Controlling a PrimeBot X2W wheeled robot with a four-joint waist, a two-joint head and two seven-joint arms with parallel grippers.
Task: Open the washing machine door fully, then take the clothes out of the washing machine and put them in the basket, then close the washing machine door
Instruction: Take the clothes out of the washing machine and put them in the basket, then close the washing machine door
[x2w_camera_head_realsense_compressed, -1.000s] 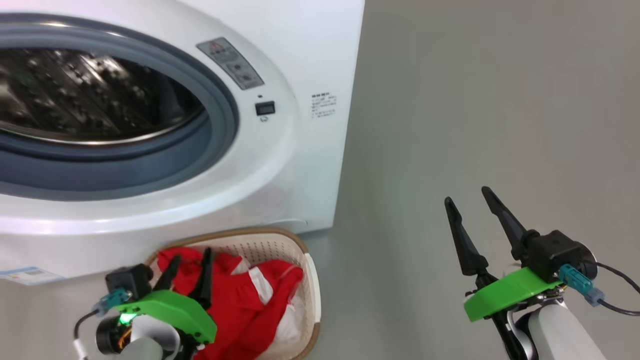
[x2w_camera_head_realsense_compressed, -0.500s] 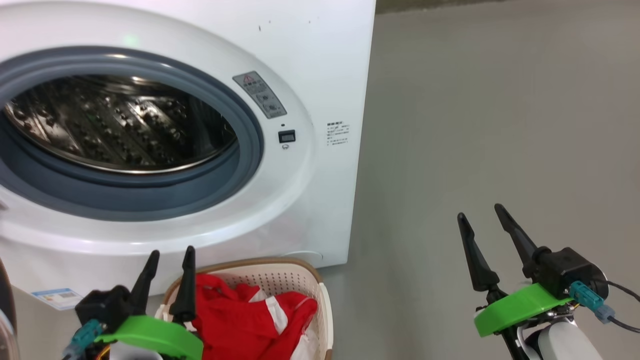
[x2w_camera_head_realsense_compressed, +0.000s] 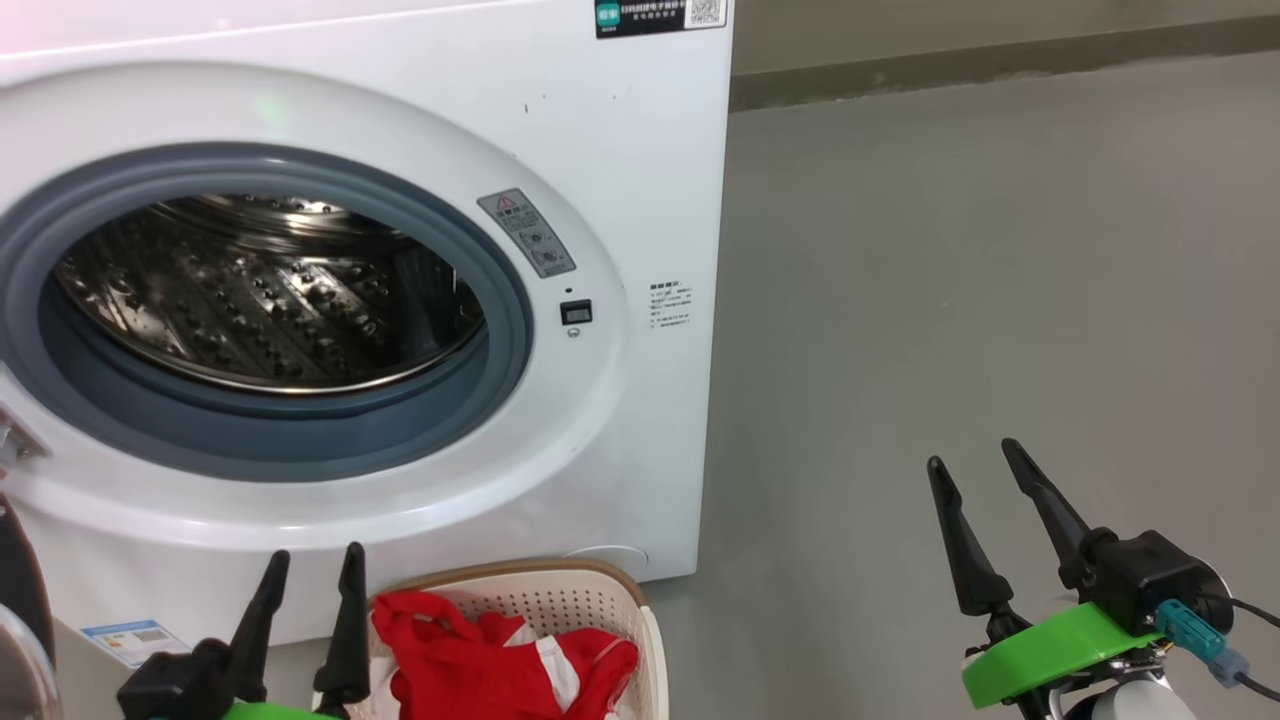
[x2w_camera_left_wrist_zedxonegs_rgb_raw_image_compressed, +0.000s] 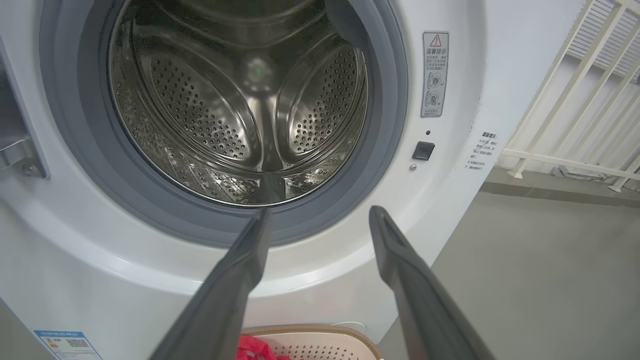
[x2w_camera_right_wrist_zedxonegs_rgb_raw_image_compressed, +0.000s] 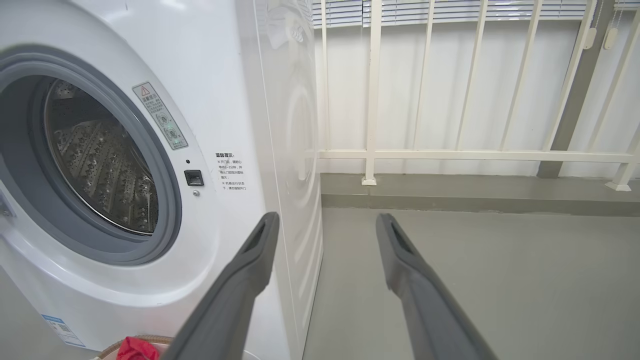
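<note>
Your left hand (x2w_camera_head_realsense_compressed: 313, 553) hovers with its two dark fingers spread wide and nothing between them. It is just beside the left rim of the small cream perforated plastic basket with the brown woven-look rim (x2w_camera_head_realsense_compressed: 560, 600), and its fingers point up at the drum mouth. Your right hand (x2w_camera_head_realsense_compressed: 972, 455) is equally wide and empty, well apart over the bare grey floor (x2w_camera_head_realsense_compressed: 950, 250), where it blocks nothing.

The bright red fabric clothes with white panels (x2w_camera_head_realsense_compressed: 480, 660) lie heaped in the basket. The basket sits on the floor close under the opening of the big white front-loading washing machine (x2w_camera_head_realsense_compressed: 620, 150), likely so that garments have only a short drop.

The perforated steel drum (x2w_camera_left_wrist_zedxonegs_rgb_raw_image_compressed: 240, 110) looks empty, so I judge the unloading done and only the closing left. The round black-rimmed washing machine door (x2w_camera_head_realsense_compressed: 20, 590) shows as a sliver at the head view's left edge, swung open. Your left hand is the nearer one to push it.
</note>
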